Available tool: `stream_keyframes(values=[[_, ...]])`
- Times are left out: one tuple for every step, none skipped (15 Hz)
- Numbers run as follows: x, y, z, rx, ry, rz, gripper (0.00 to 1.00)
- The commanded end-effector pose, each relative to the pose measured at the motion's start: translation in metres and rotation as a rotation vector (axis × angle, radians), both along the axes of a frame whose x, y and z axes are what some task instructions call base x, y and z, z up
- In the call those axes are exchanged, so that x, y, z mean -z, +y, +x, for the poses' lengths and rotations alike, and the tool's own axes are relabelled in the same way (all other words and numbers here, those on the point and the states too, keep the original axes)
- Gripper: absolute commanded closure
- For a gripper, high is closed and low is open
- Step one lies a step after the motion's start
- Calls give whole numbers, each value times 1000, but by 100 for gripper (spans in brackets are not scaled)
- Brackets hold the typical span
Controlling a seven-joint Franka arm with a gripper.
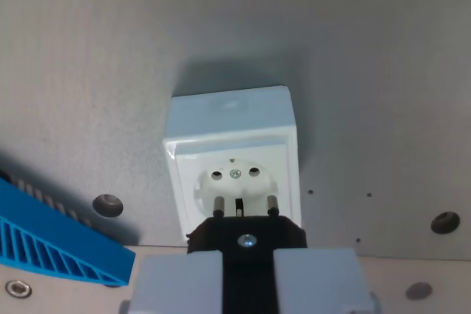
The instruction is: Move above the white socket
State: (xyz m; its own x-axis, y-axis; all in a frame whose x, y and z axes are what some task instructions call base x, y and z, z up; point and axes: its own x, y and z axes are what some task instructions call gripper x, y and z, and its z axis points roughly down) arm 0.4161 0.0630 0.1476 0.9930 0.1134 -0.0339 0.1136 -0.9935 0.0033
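Observation:
The white socket (234,159) is a square box standing on the grey surface, in the middle of the wrist view. Its round recess with two pin holes and a centre screw faces the camera. My gripper (246,259) comes in from the bottom edge, and its two pale grey fingers (178,281) are shut on a black plug (246,239). The plug's two metal pins (218,204) point at the lower rim of the socket's recess, just in front of it. The black plug body hides the socket's bottom edge.
A blue ribbed plastic part (51,240) lies at the wrist view's lower left, close to the socket's left side. The grey plate has screw holes (108,204) and bolts (444,221) around the socket. A lighter strip runs along the bottom.

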Motion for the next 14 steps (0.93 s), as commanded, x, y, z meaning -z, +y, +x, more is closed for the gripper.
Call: stream_keyframes(values=[[13, 1, -8, -99, -98, 0, 100], [15, 1, -10, -102, -99, -1, 100], [18, 1, -12, -103, -100, -1, 100], [20, 1, -14, -107, -102, -2, 100], [22, 1, -16, -112, -101, -3, 100], [24, 1, -18, -113, -103, -3, 100], [26, 1, -20, -114, -103, -4, 100], [28, 1, -21, -117, -105, -4, 100], [30, 1, -23, -120, -105, -4, 100], [32, 1, -24, -122, -104, -4, 100], [34, 1, -26, -121, -104, -5, 100], [36, 1, -27, -120, -104, -5, 100], [37, 1, -28, -119, -102, -6, 100], [39, 2, -29, -119, -102, -6, 100]])
